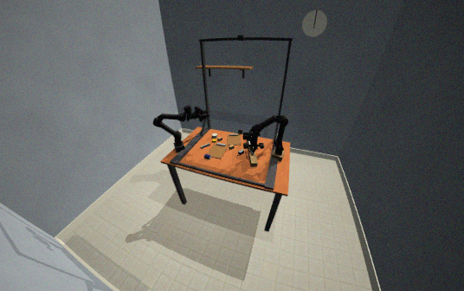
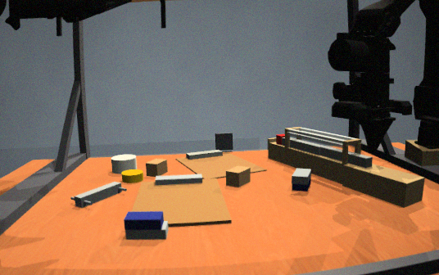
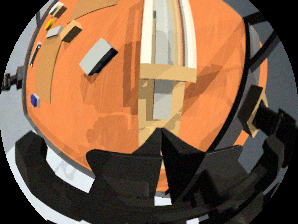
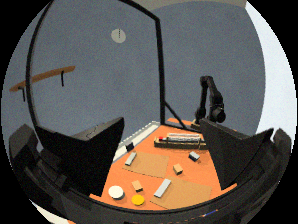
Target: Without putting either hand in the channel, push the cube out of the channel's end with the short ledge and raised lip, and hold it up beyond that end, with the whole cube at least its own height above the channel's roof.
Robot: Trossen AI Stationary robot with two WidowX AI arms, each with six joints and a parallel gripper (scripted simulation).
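Observation:
The tan channel (image 2: 368,180) (image 1: 253,160) (image 4: 177,145) lies at the table's right side, with a slatted roof frame (image 2: 323,135) (image 3: 165,73) over its middle. A small red cube (image 2: 280,138) (image 4: 161,138) sits at the channel's far end. A grey bar (image 2: 328,153) (image 3: 162,97) lies lengthwise in the channel under the roof. My left gripper (image 2: 374,143) (image 3: 159,131) (image 1: 251,151) is shut and empty, pointing down just above the near end of the grey bar, outside the roofed part. My right gripper (image 4: 164,122) (image 1: 203,114) is open and empty, held high off the table's far side.
On the table lie two cardboard sheets (image 2: 184,205) (image 2: 221,164), a white cylinder (image 2: 124,163), a yellow disc (image 2: 132,175), two tan blocks (image 2: 156,167) (image 2: 237,175), grey bars (image 2: 178,178) (image 2: 204,154), a pinned rod (image 2: 98,194), two blue-and-grey blocks (image 2: 145,224) (image 2: 301,178), and a dark cube (image 2: 224,141).

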